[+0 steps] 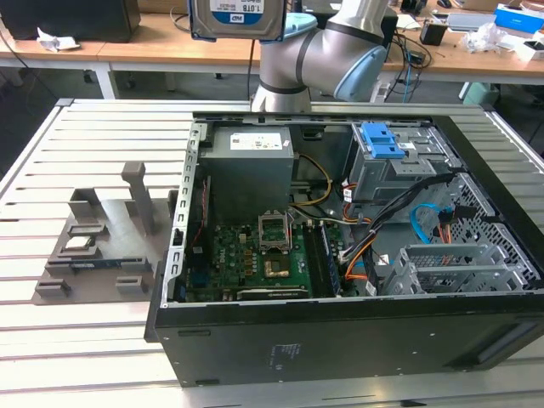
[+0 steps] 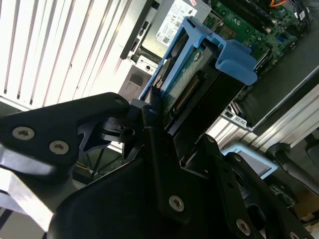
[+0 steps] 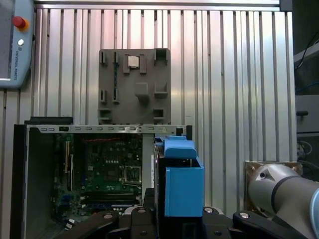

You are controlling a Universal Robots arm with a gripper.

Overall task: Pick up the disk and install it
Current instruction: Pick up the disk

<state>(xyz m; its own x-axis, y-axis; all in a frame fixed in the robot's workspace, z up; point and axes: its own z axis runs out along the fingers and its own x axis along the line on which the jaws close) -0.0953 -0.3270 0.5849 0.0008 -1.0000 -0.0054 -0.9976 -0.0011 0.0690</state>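
Exterior view: the disk [image 1: 236, 17] hangs at the top edge of the frame, label facing the camera. It is high above the open computer case [image 1: 340, 348] on the slatted desk [image 1: 51, 348] and well apart from the drive cage [image 1: 399, 174] under the blue latch flap [image 1: 380, 140]. In the second wrist view the hand [image 2: 174, 132] is clamped on the disk, its black fingers [image 2: 149, 119] pressing the blue carrier rail from both sides. The carry looks secure. To do this step well, the grip should hold firm without twisting the rail. The disk should also come in square to its bay, clear of the loose cables [image 1: 425, 225] and the power supply [image 1: 251, 166].
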